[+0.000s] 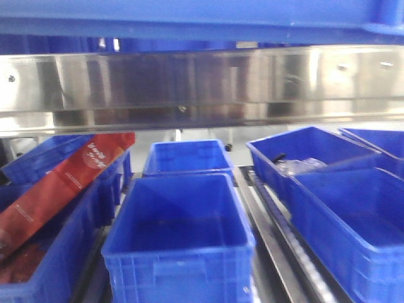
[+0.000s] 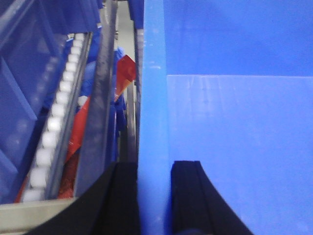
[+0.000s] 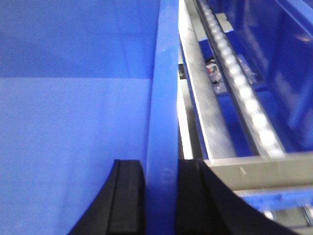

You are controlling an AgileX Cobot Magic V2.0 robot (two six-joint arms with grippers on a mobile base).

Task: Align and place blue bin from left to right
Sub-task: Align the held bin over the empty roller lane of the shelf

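The left gripper's [image 2: 154, 171] black fingers [image 2: 190, 196] pinch one side wall of the blue bin [image 2: 234, 147], and the right gripper [image 3: 161, 169] clamps the opposite wall likewise. Each wrist looks along the rim with a roller track [image 3: 244, 98] beside it. Only the front view shows the bin as a glossy bright-blue band across the top, above a steel rail [image 1: 189, 85] and smaller crates [image 1: 180, 233].

A grey metal rail [image 2: 100, 98] is crowding the narrow gap left of the large bright-blue plastic bin [image 2: 234, 122]. On its right, a steel roller track [image 3: 244, 98] is leaving a slim channel
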